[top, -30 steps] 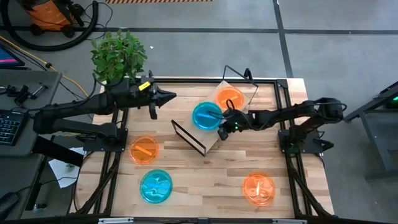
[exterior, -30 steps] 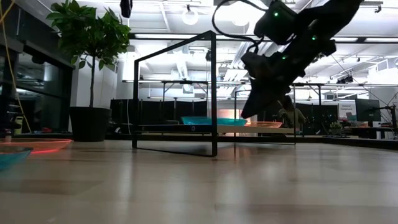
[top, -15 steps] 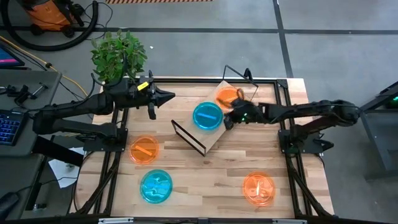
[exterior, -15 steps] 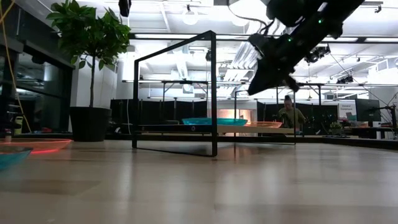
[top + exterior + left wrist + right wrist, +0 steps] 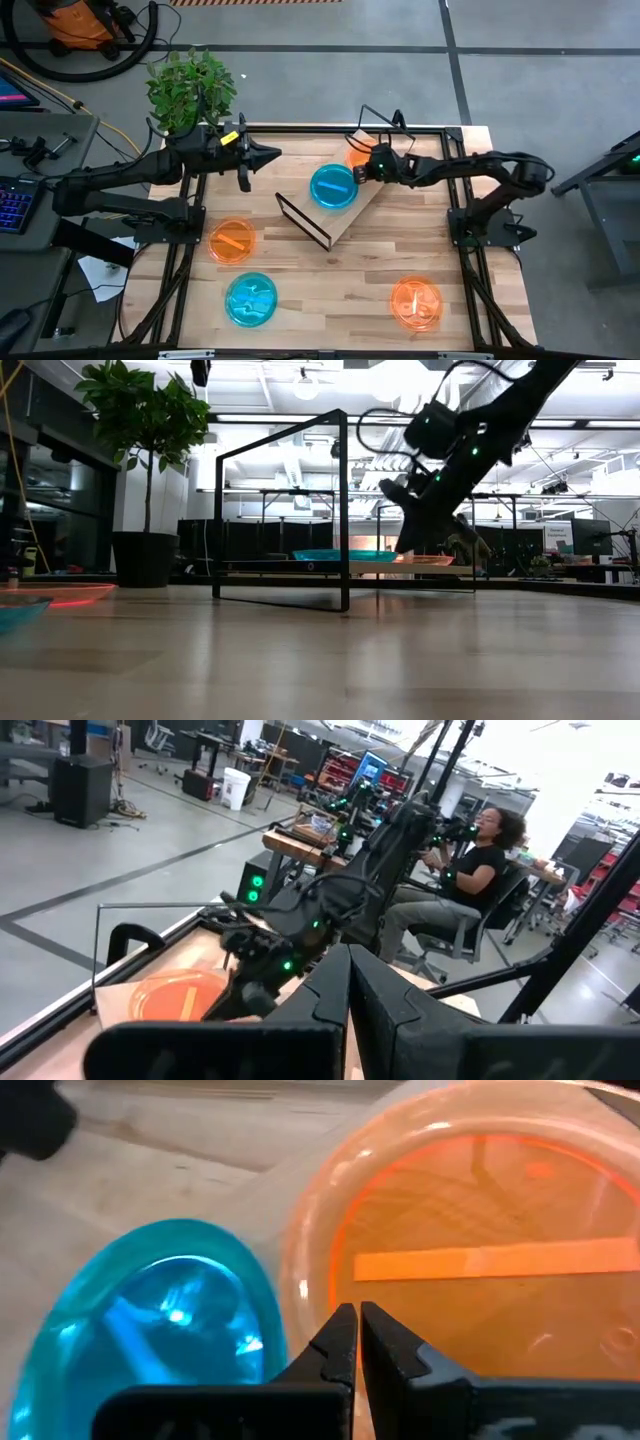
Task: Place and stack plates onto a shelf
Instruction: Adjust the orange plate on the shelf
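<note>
Your right pincer [image 5: 366, 167] had swung back over the shelf [image 5: 345, 212], fingers together, empty. Two plates sat on it unstacked: cyan plate [image 5: 333, 187], orange plate [image 5: 480, 1270]. Three waited on the surface [image 5: 330, 280].

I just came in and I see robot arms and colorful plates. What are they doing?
The robot is putting plates on a wooden shelf. A blue plate and an orange plate already sit side by side on it. The right gripper is over the orange one, fingers nearly together. The left gripper waits by the plant. Three plates remain on the table.
</note>
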Available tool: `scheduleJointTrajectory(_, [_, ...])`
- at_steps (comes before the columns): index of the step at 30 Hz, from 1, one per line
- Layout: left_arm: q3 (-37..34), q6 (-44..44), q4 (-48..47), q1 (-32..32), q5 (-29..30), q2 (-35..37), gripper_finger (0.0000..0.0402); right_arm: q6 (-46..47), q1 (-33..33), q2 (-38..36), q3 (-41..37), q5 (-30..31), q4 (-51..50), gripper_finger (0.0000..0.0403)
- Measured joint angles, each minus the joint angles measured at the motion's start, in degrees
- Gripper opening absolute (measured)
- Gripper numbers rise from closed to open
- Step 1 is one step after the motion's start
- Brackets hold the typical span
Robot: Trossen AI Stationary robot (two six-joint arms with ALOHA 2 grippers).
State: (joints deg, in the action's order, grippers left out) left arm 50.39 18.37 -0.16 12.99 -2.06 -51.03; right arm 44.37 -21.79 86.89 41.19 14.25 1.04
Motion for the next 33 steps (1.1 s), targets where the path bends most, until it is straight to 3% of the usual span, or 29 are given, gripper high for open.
scheduleJointTrajectory(18, [0.0,0.1,0.1,0.0,2.0,0.0,0.0000,0.5,-0.9,7.5,0.1,1.1,9.1,0.0000])
scheduleJointTrajectory(29, [0.0,0.5,0.1,0.0,2.0,0.0,0.0000,-2.4,2.8,7.3,0.1,-0.6,9.2,0.0000])
scheduleJointTrajectory(33, [0.0,-0.5,0.1,0.0,2.0,0.0,0.0000,-4.2,2.7,3.6,0.0,-0.7,8.2,0.0000])
